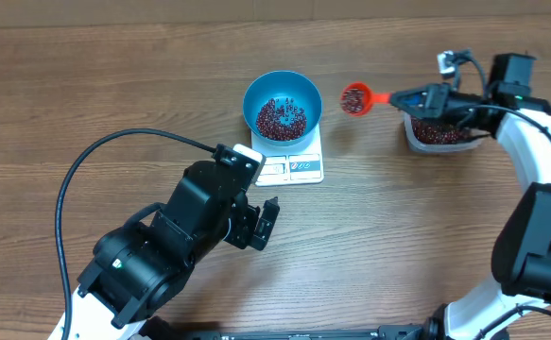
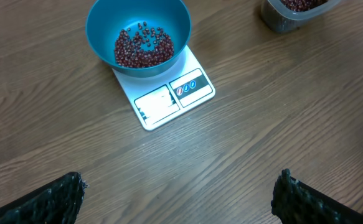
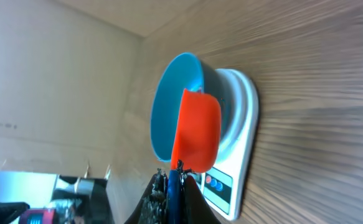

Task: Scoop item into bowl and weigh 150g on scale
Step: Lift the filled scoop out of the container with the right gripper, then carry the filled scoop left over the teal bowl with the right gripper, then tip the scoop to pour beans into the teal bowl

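While my right claw is clamped shut on the thin handle of the orange scoop, my left claw stands as wide as it goes and holds nothing. From my right wrist I see my two fingers pinched tight on the handle, with the back of the scoop's cup rising in front of them. From overhead the cup faces up, and dark specks show inside it. It hangs over bare table, just to the right of the blue bowl and not touching it.

My right arm comes in from the right edge. The wrist sits above the clear container and the claw points left toward the bowl. The container holds a bed of dark red beans.

The bowl stands on the far part of the white scale, leaving the display strip on the near edge uncovered. I cannot read the display. A loose layer of the same beans covers the bowl's bottom.

My left arm is held high at the near left of the table, with a black cable looping over it. Its claw points toward the scale and stops short of it, and both finger pads are apart over plain wood.
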